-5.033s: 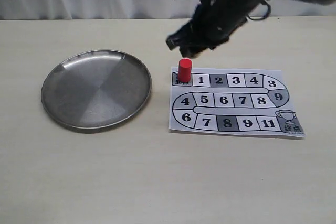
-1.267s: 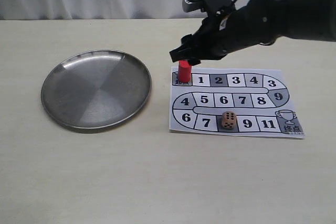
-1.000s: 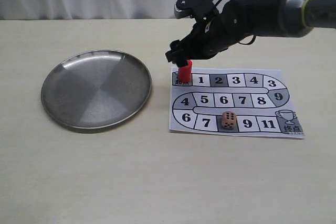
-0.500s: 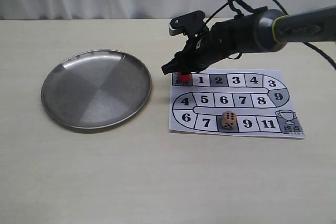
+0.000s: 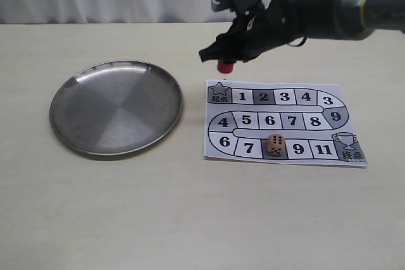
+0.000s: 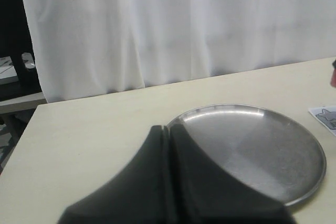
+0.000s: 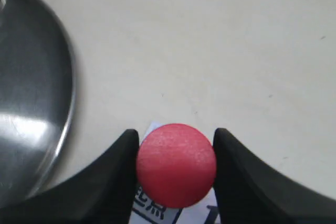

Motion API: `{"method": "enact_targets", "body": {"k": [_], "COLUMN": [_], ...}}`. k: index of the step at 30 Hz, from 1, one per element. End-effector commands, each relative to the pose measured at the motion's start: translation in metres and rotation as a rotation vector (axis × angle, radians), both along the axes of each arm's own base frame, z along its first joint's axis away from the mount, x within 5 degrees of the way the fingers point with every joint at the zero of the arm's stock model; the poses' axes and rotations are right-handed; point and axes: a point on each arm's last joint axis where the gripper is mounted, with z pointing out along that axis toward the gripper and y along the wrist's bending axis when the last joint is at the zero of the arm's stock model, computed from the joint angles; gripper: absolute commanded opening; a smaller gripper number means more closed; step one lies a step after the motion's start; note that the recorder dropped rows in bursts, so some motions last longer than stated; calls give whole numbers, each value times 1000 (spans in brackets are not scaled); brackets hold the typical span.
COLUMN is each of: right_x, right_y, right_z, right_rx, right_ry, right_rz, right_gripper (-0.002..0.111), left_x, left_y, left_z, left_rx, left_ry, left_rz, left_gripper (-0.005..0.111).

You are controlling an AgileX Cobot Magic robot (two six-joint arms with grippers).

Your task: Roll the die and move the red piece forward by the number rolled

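My right gripper (image 5: 225, 61) is shut on the red piece (image 5: 224, 66), holding it in the air above the start square (image 5: 219, 93) of the paper game board (image 5: 285, 122). From the right wrist the red piece (image 7: 176, 164) fills the gap between my two fingers (image 7: 118, 177), with the board's corner under it. The die (image 5: 274, 144) rests on the board's bottom row on the dark square marked 8, showing six pips on its front face. My left gripper (image 6: 169, 129) is shut and holds nothing, near the steel plate (image 6: 252, 150).
A round steel plate (image 5: 116, 107) lies on the table left of the board. A white curtain hangs behind the table's far edge.
The right gripper came down over the red piece on the start square, closed on it, and has lifted it off the board. The die landed on square 8 and has stayed there.
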Motion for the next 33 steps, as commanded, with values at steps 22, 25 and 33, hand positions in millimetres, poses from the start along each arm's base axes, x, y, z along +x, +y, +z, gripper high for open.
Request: {"method": "enact_targets", "body": {"k": [22,25,33], "right_x": [-4,-4,-8], "right_y": [-38,-38,-47], "right_z": [-75,-66,5], "right_rx": [-49,-41,15], "right_ry": [167,147,-8], "right_rz": [-93,-93,-110], "right_gripper": [4,4,4], "left_x": [0,0,0], "left_y": [-1,-1,-1], "left_z": [0,0,0], "left_rx": [-3,-3,-3], "left_ry": [-9,-9,-9], "left_rz": [-10,-10,-10], "left_gripper": [0,0,0]}}
